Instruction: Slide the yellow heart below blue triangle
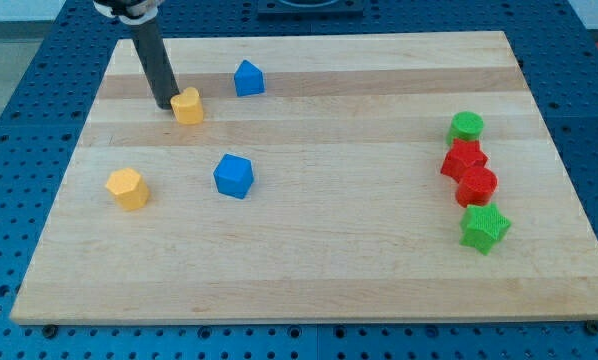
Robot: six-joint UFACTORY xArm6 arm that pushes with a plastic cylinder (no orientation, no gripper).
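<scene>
1. My tip (pixel 168 105) rests on the table (pixel 309 290) touching the left side of the yellow heart (pixel 188 105), near the view's top left.
2. The blue triangle (pixel 248 78) sits just up and right of that heart.
3. A blue block (pixel 233 176) and a yellow block (pixel 128 188) lie lower down.
4. No claw shows on my rod, so I cannot tell any claw state.
5. Green and red blocks cluster at the view's right.

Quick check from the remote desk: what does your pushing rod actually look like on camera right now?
A plain, straight dark grey-black cylinder, smooth and matte, no markings or cables visible. Its top meets a white-and-black mount cut off by the view's top edge. My tip sits beside the small yellow heart-like block.
</scene>
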